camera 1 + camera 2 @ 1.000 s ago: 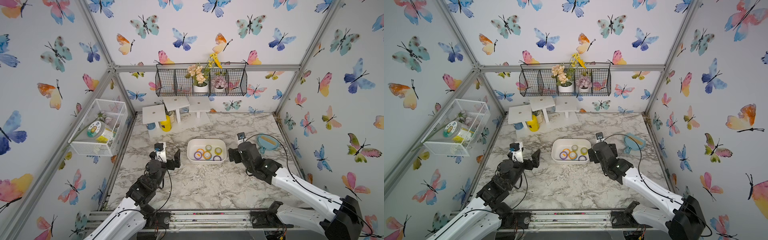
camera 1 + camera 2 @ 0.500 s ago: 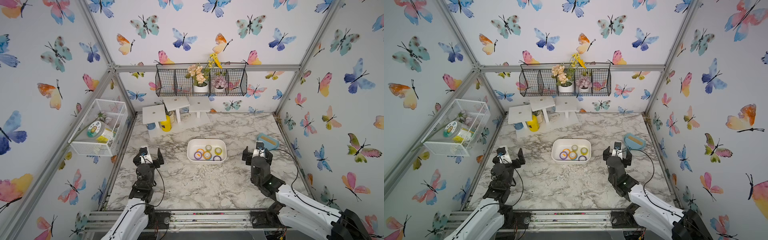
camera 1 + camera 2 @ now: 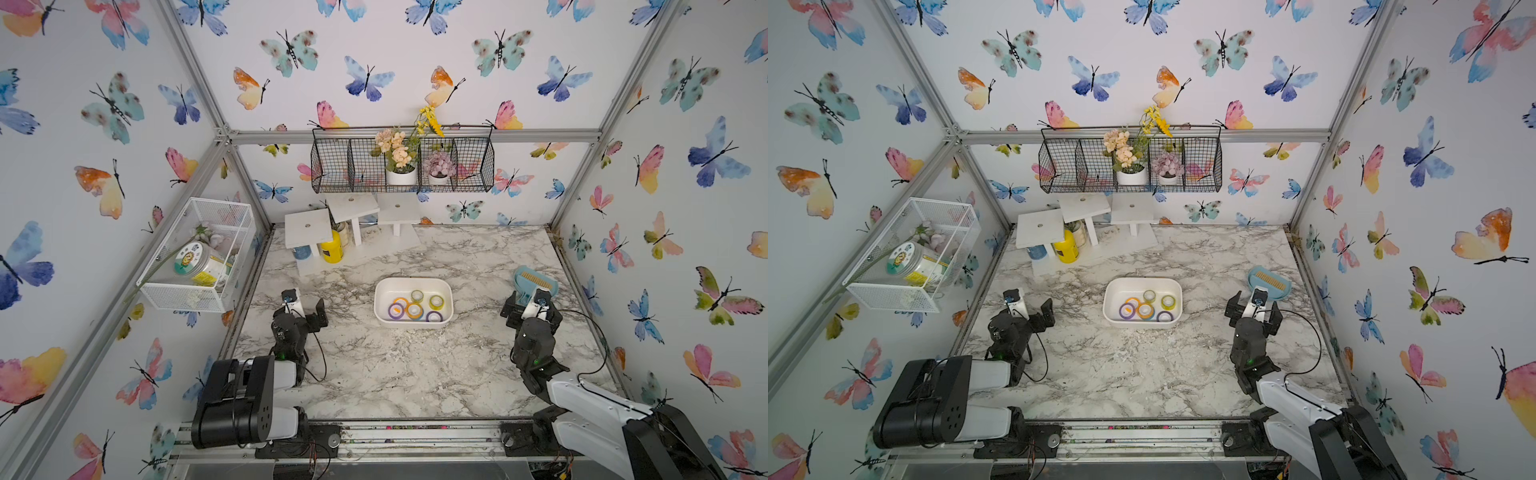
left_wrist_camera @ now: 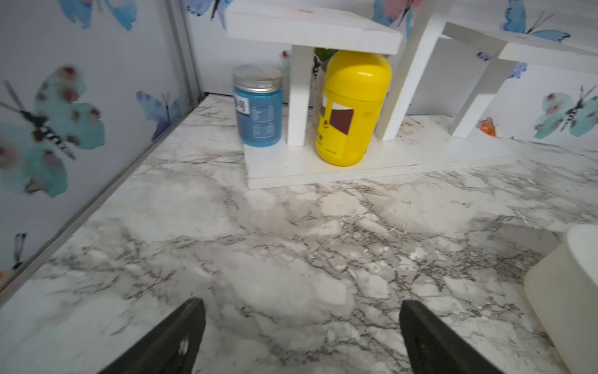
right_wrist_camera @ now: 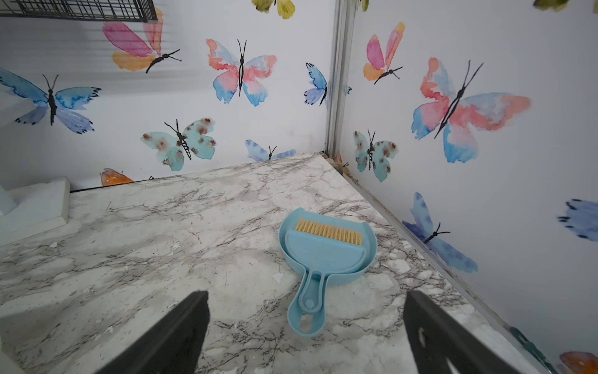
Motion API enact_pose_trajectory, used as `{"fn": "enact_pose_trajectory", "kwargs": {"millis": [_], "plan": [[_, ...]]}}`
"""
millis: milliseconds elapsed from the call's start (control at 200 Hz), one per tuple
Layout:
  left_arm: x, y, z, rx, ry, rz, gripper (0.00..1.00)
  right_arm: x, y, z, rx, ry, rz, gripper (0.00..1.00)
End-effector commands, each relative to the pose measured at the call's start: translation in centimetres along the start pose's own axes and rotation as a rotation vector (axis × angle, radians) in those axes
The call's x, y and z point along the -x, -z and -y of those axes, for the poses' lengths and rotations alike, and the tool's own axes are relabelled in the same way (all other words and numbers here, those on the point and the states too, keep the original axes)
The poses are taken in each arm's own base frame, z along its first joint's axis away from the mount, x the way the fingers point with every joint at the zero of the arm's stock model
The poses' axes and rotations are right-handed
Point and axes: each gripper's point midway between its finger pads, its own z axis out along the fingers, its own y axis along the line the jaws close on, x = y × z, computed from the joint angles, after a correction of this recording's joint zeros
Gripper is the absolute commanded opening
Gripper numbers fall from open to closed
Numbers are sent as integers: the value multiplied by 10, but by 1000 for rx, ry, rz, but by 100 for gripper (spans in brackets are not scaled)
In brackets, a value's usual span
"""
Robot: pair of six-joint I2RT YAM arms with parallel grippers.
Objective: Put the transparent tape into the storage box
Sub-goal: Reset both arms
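Lying inside the storage box (image 3: 446,291), the transparent tape (image 3: 414,309) shows as a small group of rolls with coloured rings: purple, orange, yellow-green and a little blue. In both top views I can count six rolls clearly; whether one more sits among them I cannot tell. The white box stands about in the middle of the marble bench (image 3: 395,374), and one rounded corner of it enters the left wrist view (image 4: 569,291). The left gripper (image 3: 305,305) is beside the box on the left side, apart from it, and its fingers (image 4: 168,343) stand wide open with only bare bench between them. The right gripper (image 3: 528,305) is on the other side, well apart from the box, and its fingers (image 5: 174,336) are also wide open and hold nothing. Just in front of the right gripper lies a blue dustpan with a brush (image 5: 326,249), flat on the bench near the side wall. At the back left of the bench stands a white riser stand (image 4: 372,162), with a blue jar (image 4: 258,108) and a yellow bottle (image 4: 351,110) on its base. On the back wall hangs a black wire basket (image 3: 402,166) with flower pots, and on the left wall a white mesh basket (image 3: 195,253).
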Motion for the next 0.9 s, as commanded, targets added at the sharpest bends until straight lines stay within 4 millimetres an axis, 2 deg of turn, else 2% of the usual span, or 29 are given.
{"fn": "enact_pose_trajectory", "kwargs": {"millis": [0,150,265,435,496,576,751,891], "plan": [[12,-1,5,3,-51,50,99,8,-3,-2,11,1,45,99],[11,-1,5,4,-52,44,99,1,-8,0,7,61,30,99],[11,-1,5,3,-52,43,99,-2,-17,5,8,38,46,99],[11,-1,5,3,-49,44,99,-27,-36,-1,15,48,26,99],[12,-1,5,4,-51,45,99,-22,-41,-10,46,96,68,99],[12,-1,5,4,-51,45,99,-33,-48,-18,71,105,-16,99],[12,-1,5,4,-51,46,99,-31,-43,-18,94,100,11,99],[12,-1,5,4,-51,45,99,-35,-45,-26,183,102,-1,99]]}}
